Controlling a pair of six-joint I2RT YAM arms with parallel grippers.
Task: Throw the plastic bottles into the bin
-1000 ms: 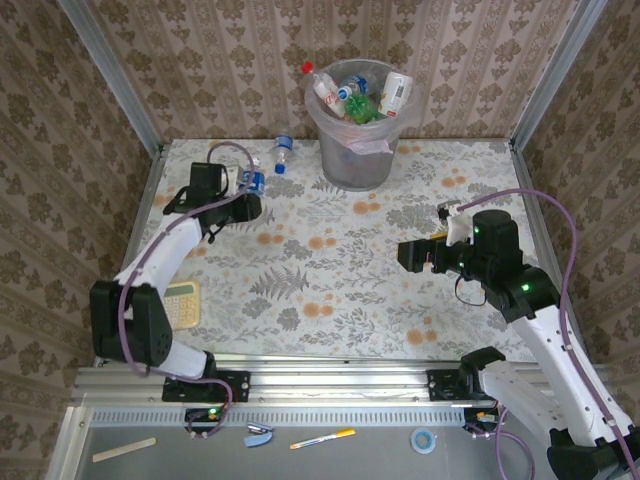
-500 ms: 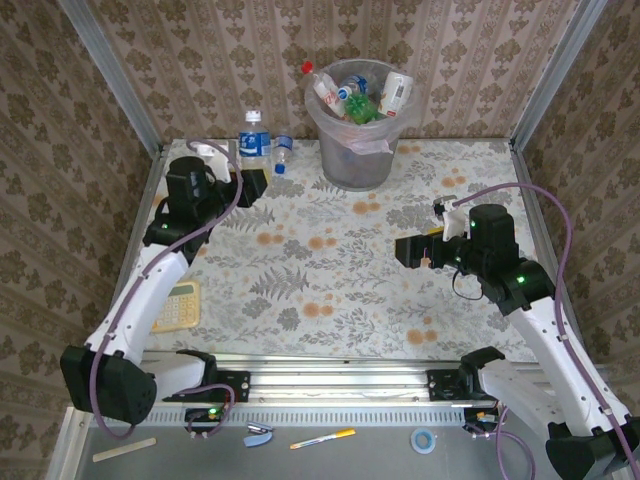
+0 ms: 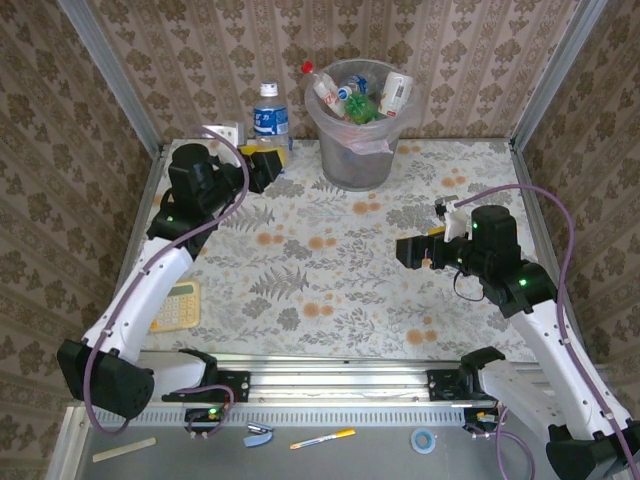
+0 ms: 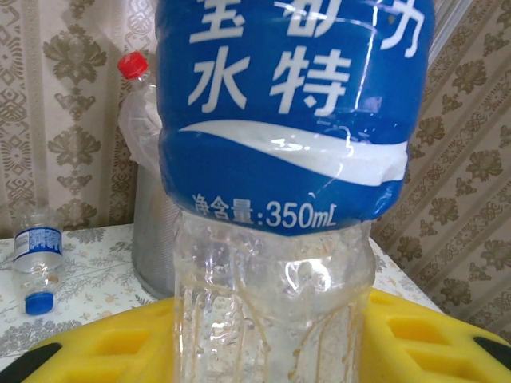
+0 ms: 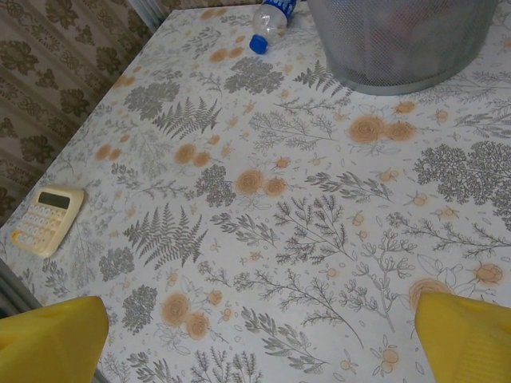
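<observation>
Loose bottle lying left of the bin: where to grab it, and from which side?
Take the bottle at its label, from straight above, jaws across its width. It lies on its side, cap towards the arms, so the body's two flanks are free; the cap end is narrower and likelier to slip. The bin stands apart on its right, probably leaving room.

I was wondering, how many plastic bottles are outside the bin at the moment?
2. One blue-labelled bottle is gripped upright by the left gripper, left of the bin; one small bottle lies on the table near the bin's base. Others may be hidden.
</observation>
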